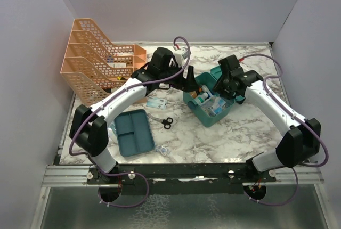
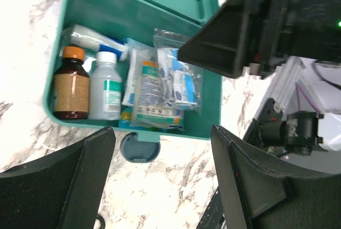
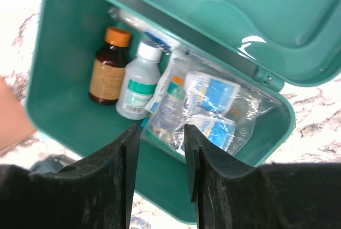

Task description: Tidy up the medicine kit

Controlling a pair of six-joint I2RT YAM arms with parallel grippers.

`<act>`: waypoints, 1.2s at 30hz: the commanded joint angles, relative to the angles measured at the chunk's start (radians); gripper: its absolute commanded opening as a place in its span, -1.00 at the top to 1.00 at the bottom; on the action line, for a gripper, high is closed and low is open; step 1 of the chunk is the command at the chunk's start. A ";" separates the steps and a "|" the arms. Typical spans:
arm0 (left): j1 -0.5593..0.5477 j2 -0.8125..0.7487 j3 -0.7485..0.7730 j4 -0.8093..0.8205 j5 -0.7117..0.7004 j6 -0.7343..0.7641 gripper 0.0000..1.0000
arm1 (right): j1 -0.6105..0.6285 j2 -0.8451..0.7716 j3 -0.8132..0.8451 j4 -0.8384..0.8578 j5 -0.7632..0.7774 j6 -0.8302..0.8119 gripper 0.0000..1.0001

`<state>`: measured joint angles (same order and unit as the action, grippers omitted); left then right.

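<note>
Teal medicine kit (image 1: 207,118), lid open, on the marble table (image 1: 240,133).
It sits askew right of the table's centre, toward the far edge; inside lie a brown bottle (image 2: 71,88), a white bottle (image 2: 105,88) and bagged sachets (image 2: 181,85).

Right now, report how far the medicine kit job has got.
Done: the teal rounded-corner medicine kit box stands open, holding a brown orange-capped bottle, a white plastic bottle and a clear bag of packets. In hand: nothing; left tool and right tool hang open and empty by it. Left: black-handled scissors, a flat pale packet and a small clear item lie outside on the marble table.
</note>
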<state>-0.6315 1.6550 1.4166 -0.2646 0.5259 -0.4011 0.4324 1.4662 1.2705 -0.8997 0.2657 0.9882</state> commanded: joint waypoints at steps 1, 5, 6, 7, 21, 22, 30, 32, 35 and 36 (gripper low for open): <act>0.015 -0.095 -0.043 0.004 -0.116 0.000 -0.50 | 0.003 -0.047 0.058 0.078 -0.079 -0.143 0.26; 0.029 -0.178 -0.124 -0.001 -0.223 -0.038 -0.50 | 0.005 -0.062 0.077 0.069 -0.099 -0.156 0.28; 0.031 -0.203 -0.140 -0.002 -0.247 -0.045 -0.50 | 0.006 -0.073 0.070 0.078 -0.108 -0.159 0.28; 0.032 -0.229 -0.160 0.000 -0.271 -0.056 -0.50 | 0.006 -0.093 0.057 0.095 -0.123 -0.168 0.28; 0.032 -0.739 -0.538 0.052 -0.441 -0.071 -0.62 | 0.013 -0.328 -0.066 0.228 -0.386 -0.389 0.24; 0.032 -0.780 -0.566 0.049 -0.471 -0.062 -0.65 | 0.017 -0.343 -0.077 0.248 -0.409 -0.411 0.24; 0.032 -1.046 -0.727 0.037 -0.496 -0.015 -0.74 | 0.089 -0.416 -0.152 0.321 -0.554 -0.447 0.16; 0.032 -1.078 -0.718 0.041 -0.470 -0.013 -0.74 | 0.126 -0.407 -0.158 0.332 -0.548 -0.437 0.16; 0.032 -1.099 -0.704 0.035 -0.441 -0.022 -0.74 | 0.196 -0.394 -0.182 0.373 -0.544 -0.425 0.16; 0.032 -1.107 -0.714 0.030 -0.459 -0.030 -0.74 | 0.222 -0.385 -0.190 0.391 -0.543 -0.419 0.16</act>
<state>-0.5999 0.5789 0.6952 -0.2539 0.0589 -0.4370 0.5743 1.0672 1.1088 -0.6033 -0.2272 0.5701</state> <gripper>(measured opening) 0.871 0.420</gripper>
